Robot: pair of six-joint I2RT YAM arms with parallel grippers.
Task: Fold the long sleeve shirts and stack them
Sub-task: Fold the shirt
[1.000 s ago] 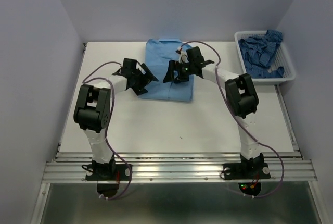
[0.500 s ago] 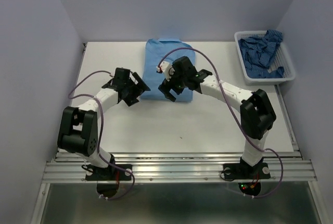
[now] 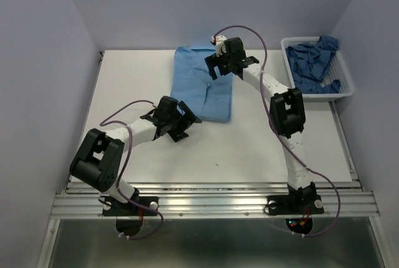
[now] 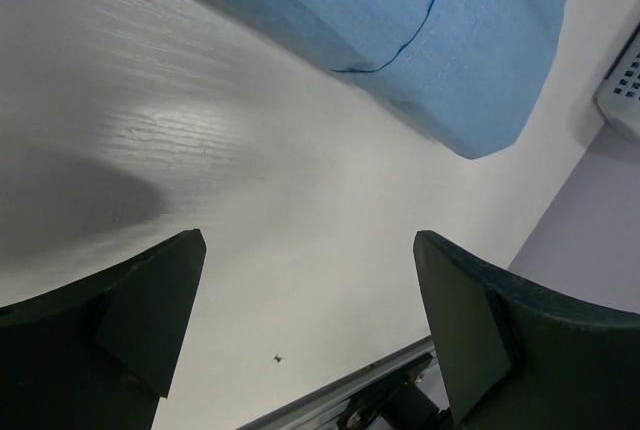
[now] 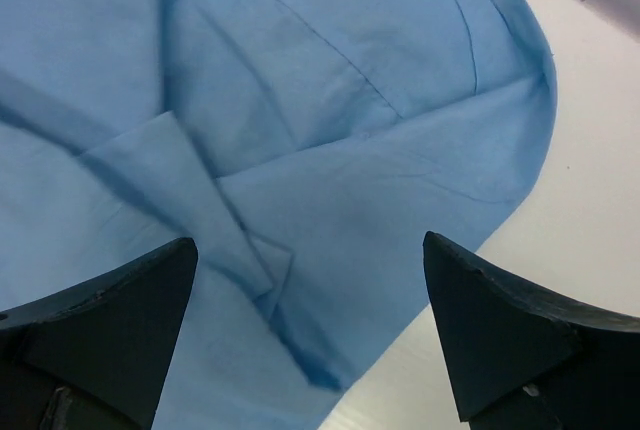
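Both sets of jaws have moved and both stand wide apart and empty: the right gripper [image 3: 224, 71] went from the near end of the light blue shirt [image 3: 198, 86] to hang over its far end, and the left gripper [image 3: 184, 123] slid over the worktop [image 3: 249, 140] by the shirt's near edge. That shirt lies flat by the middle of the worktop's far edge. The darker blue shirt [image 3: 315, 59] sits bunched in a white basket [image 3: 321, 97] at the far right corner.
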